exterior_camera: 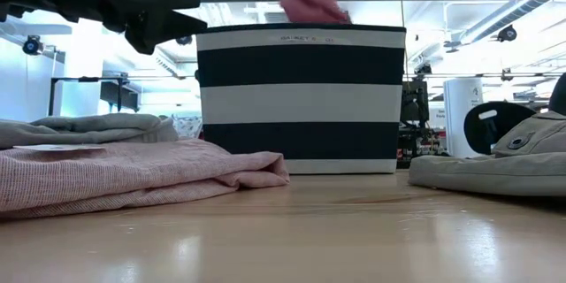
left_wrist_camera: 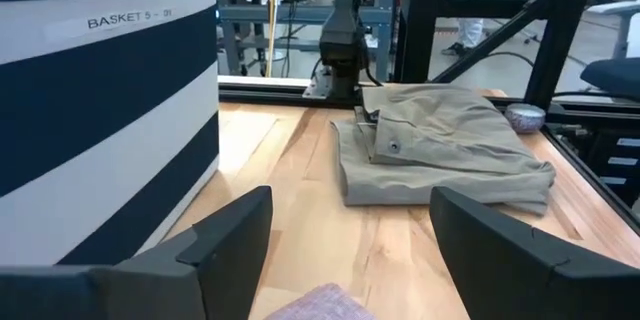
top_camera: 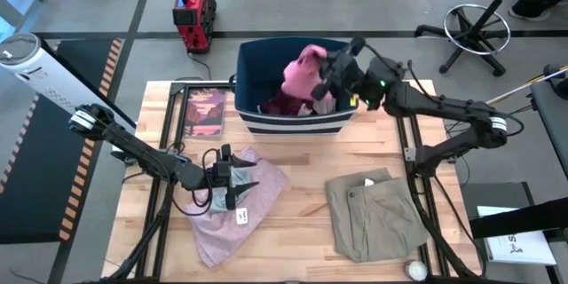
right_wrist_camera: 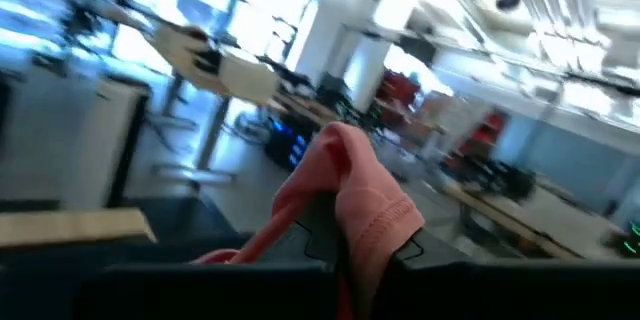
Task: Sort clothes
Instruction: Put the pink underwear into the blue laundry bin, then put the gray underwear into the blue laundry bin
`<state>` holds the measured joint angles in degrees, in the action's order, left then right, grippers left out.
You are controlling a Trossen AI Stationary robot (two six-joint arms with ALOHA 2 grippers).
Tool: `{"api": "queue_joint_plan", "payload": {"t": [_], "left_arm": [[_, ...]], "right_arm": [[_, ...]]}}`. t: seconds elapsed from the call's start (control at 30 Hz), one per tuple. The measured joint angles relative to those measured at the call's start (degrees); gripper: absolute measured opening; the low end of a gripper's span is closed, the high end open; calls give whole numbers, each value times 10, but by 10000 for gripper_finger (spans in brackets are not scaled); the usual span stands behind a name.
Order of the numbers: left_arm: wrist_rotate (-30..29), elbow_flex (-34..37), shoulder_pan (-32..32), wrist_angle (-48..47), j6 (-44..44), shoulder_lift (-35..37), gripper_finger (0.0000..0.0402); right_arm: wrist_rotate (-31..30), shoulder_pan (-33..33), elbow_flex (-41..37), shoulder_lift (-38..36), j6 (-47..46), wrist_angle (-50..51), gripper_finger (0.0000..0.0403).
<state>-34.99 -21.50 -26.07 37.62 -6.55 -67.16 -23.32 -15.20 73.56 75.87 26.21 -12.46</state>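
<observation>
The likeliest slip, as I judged it, was the pink garment (top_camera: 304, 69) sliding free as it came up out of the navy striped bin (top_camera: 293, 117): only a fold of it seemed pinched, the rest draped loose, and a trailing end could have caught on the bin's rim or dragged the maroon piece (top_camera: 282, 102) out along with it. A drop would have put it back in the bin at the far edge of the table, or over the rim. The right gripper (top_camera: 327, 78) hung over the bin, its fingers clenched on that pink cloth; in the right wrist view the fabric (right_wrist_camera: 345, 200) rose in a bunch from between the fingers and folded over them. The left gripper (top_camera: 238, 180) waited well above the large pale pink piece (top_camera: 232, 209) near the table's left front part, its fingers (left_wrist_camera: 225, 235) spread apart and grasping nothing, the cloth lying well below them. The khaki-grey garment (top_camera: 374, 213) lay folded toward the right front corner, well apart from both grippers.
</observation>
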Motion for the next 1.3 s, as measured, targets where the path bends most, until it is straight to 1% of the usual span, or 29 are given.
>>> {"api": "queue_joint_plan", "payload": {"t": [0.03, 0.2, 0.33, 0.43, 0.57, 0.67, 0.73, 0.83, 0.97, 1.03, 1.17, 1.3], "left_arm": [[0, 0, 0, -1, -1, 0, 263], [2, 0, -1, -1, -3, 0, 273], [2, 0, -1, -2, -6, 0, 280], [4, 0, -1, -3, -6, 0, 280], [12, 0, -1, -14, -6, 0, 272], [34, 0, -1, -21, -15, -1, 266], [47, 0, -1, -23, -31, -2, 264], [61, 0, -1, -37, -63, -3, 268], [68, 0, -3, -73, -77, -3, 282], [72, 0, -4, -93, -85, -2, 289], [81, 0, -7, -150, -135, 2, 296], [97, -3, -17, -223, -198, 2, 295]], "right_arm": [[10, -15, 0, 4, -10, 6, 0], [96, -80, 0, 35, -87, 52, 0], [145, -109, 0, 81, -123, 71, 0], [197, -124, 0, 121, -165, 89, 0], [208, -132, 11, 172, -208, 137, 0], [208, -131, 44, 197, -219, 196, 1], [208, -127, 72, 205, -214, 240, 10], [208, -118, 119, 213, -200, 315, 44], [208, -101, 174, 209, -191, 380, 116], [207, -91, 189, 198, -181, 394, 154], [204, -66, 204, 166, -160, 407, 223], [203, -39, 204, 124, -141, 415, 269]]}}
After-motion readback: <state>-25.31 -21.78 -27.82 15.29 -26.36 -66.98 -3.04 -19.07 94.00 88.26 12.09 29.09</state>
